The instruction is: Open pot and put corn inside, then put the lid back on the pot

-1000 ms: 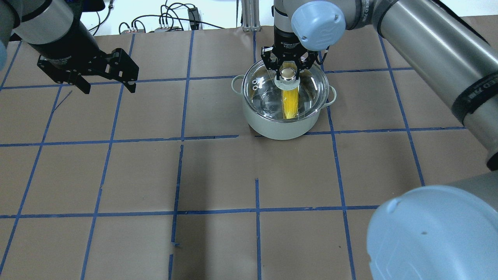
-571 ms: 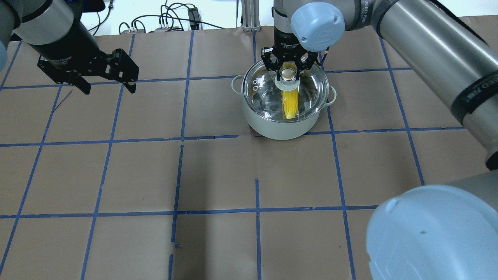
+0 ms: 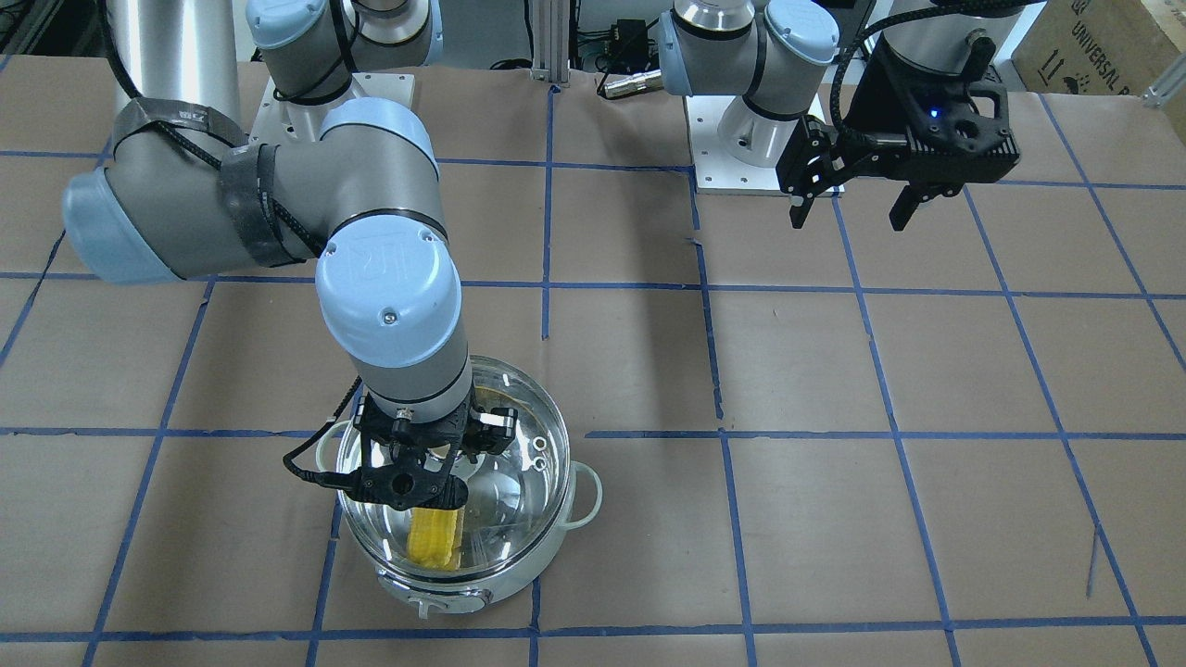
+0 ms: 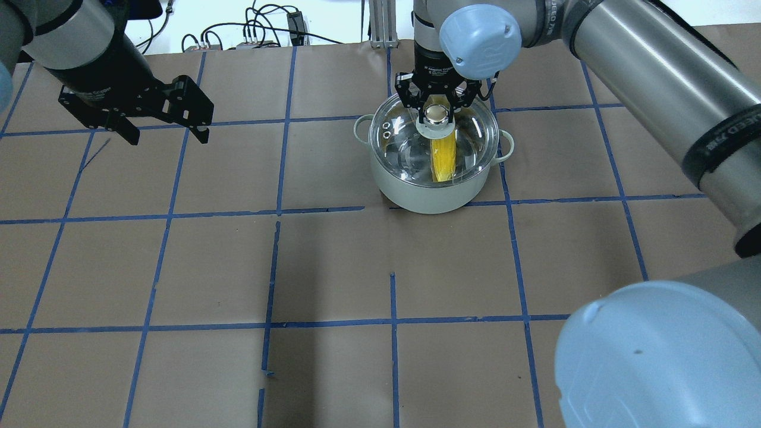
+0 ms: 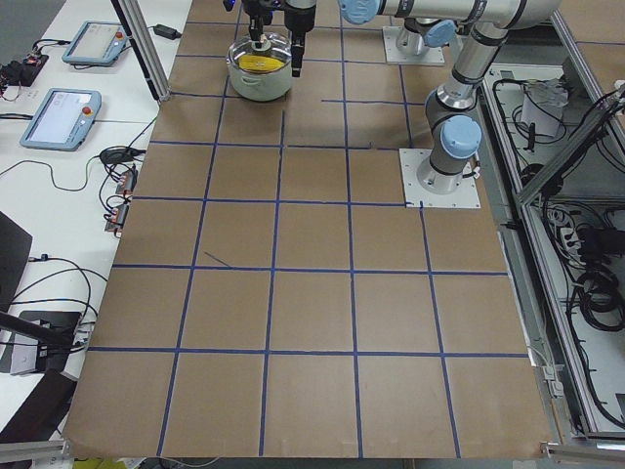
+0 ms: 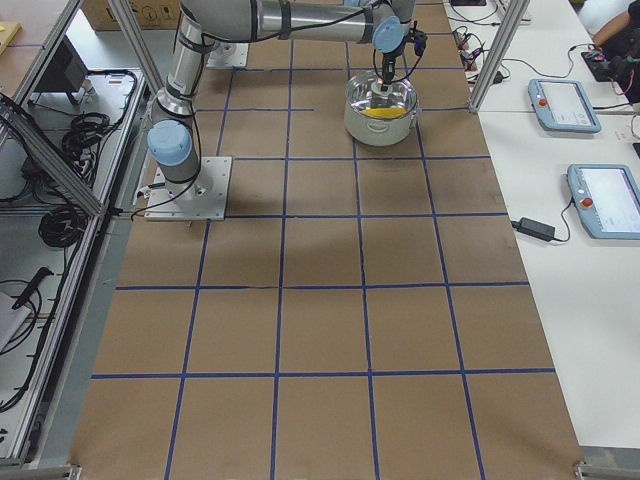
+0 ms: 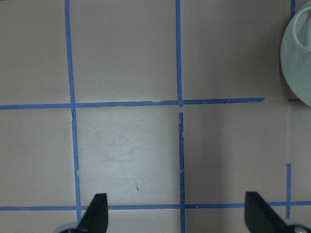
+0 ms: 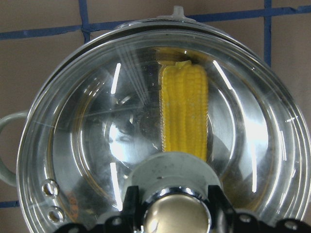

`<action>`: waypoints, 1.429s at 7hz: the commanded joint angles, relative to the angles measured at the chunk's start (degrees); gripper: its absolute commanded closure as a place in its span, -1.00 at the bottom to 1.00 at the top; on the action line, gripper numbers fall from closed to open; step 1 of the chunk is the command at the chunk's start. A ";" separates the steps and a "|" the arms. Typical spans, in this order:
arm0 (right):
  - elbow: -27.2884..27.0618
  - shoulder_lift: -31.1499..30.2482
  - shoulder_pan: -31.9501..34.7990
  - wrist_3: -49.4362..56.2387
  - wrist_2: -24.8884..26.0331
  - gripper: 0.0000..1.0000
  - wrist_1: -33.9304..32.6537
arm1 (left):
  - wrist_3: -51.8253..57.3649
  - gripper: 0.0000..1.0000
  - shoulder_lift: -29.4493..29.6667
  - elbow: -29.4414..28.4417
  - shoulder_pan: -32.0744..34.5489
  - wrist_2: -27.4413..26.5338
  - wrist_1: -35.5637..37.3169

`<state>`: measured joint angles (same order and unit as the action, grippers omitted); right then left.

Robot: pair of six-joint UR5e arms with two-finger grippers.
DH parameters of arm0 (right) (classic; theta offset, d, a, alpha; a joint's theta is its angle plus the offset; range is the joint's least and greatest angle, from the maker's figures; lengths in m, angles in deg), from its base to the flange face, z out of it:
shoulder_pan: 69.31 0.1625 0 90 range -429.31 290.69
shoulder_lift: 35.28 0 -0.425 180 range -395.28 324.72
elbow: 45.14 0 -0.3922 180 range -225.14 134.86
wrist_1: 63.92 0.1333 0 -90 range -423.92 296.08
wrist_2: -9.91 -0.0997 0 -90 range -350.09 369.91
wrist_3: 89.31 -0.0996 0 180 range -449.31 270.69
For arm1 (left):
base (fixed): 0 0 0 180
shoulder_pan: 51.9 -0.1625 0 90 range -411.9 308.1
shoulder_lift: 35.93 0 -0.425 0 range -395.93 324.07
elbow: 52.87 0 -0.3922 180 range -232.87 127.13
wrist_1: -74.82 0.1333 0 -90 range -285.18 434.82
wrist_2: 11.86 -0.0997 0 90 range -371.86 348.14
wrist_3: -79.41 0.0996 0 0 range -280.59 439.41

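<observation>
The pale mint pot stands at the far middle of the table. The clear glass lid lies on its rim. The yellow corn lies inside, seen through the glass, also in the right wrist view. My right gripper points straight down over the lid's knob, with a finger close against each side of it. My left gripper is open and empty above the table, far to the pot's left; its wrist view shows bare paper and the pot's edge.
Brown paper with blue tape grid lines covers the table. Cables and boxes lie past the far edge. My right arm's elbow fills the near right of the overhead view.
My right gripper and the lid's knob have barely moved. The lid stays over the pot. My left arm has not moved.
</observation>
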<state>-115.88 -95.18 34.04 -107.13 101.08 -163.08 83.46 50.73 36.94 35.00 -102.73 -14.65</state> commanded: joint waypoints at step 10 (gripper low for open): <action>0.25 0.05 0.01 0.85 -0.73 -1.00 -1.48 | -0.01 -1.00 0.00 0.01 0.11 -0.01 0.00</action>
<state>-116.29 -94.84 34.04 -106.46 100.95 -165.07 83.45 50.73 36.95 35.08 -102.74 -14.65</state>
